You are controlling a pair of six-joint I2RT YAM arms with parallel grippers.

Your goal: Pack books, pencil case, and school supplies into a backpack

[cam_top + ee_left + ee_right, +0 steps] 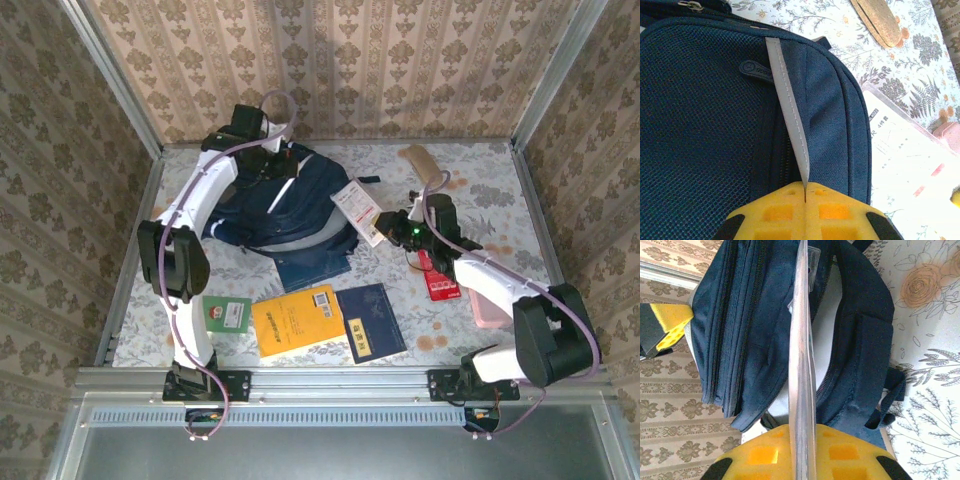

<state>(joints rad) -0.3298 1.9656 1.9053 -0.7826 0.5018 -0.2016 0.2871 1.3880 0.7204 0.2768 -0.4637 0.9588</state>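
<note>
The dark navy backpack [290,205] lies at the back middle of the table, its main zip gaping onto a pale lining [836,315]. My left gripper [805,192] is shut on a pale grey strip [790,115] of the backpack [705,125], up at the bag's far end [272,160]. My right gripper [802,432] is shut on a flat white printed packet [802,340], seen edge-on over the opening. From above, the packet [358,210] sits at the bag's right edge, held by the right gripper [390,226].
Near the front edge lie a green-and-white book [226,312], an orange-yellow book [296,320] and a navy book [370,320]. Another navy book [310,268] pokes out from under the bag. A red pack [440,280], a pink thing [490,305] and a tan oblong [422,160] lie to the right.
</note>
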